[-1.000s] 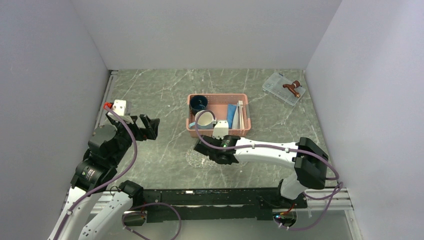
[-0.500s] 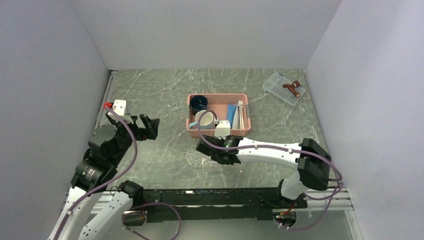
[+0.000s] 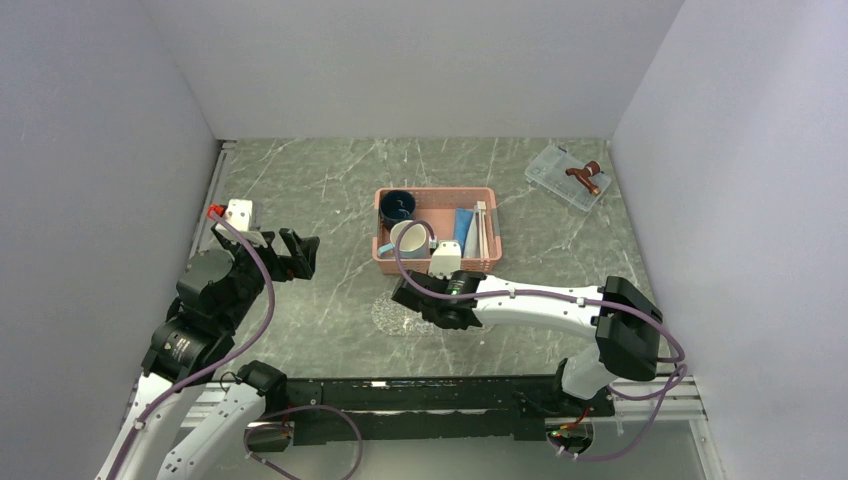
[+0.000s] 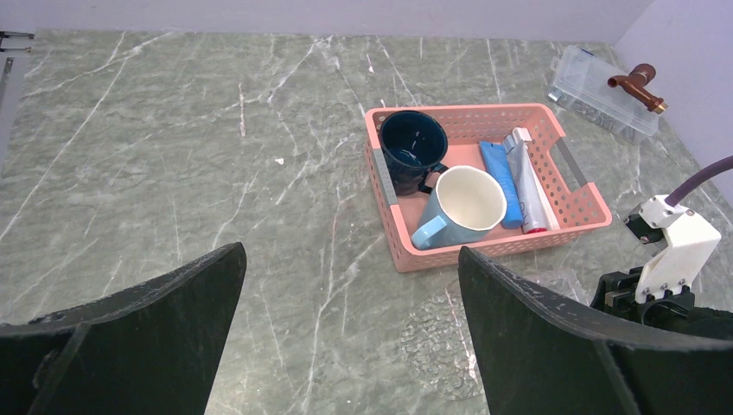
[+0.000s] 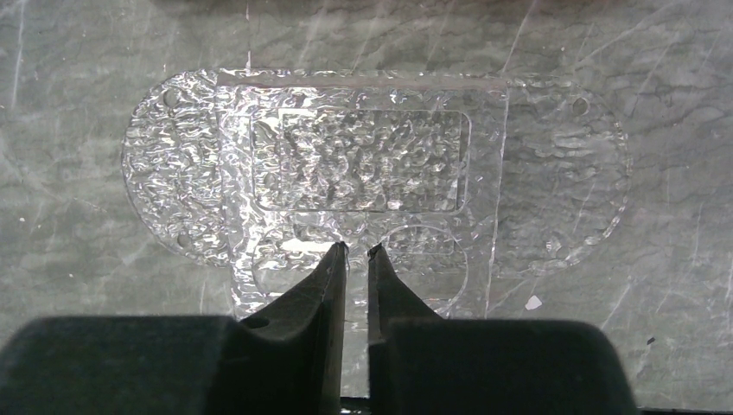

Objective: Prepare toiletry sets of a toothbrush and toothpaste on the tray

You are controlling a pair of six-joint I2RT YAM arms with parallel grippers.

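Note:
The clear textured tray (image 3: 392,318) lies flat on the table just in front of the pink basket (image 3: 437,190); it fills the right wrist view (image 5: 363,160) and shows in the left wrist view (image 4: 449,333). Whitish toothbrushes (image 3: 482,228) and a blue toothpaste tube (image 3: 463,230) lie in the basket's right part (image 4: 529,177) (image 4: 501,181). My right gripper (image 3: 408,298) hovers low over the tray's near side, its jaws (image 5: 356,248) almost together with nothing between them. My left gripper (image 3: 300,253) is wide open and empty at the left (image 4: 350,251).
A dark blue mug (image 3: 397,206) and a light blue mug (image 3: 408,238) sit upright in the basket's left part. A small clear box (image 3: 565,175) with a brown fitting on it stands at the back right. Walls close in on three sides.
My right gripper has shifted slightly right over the tray and then held still. The left arm has not moved.

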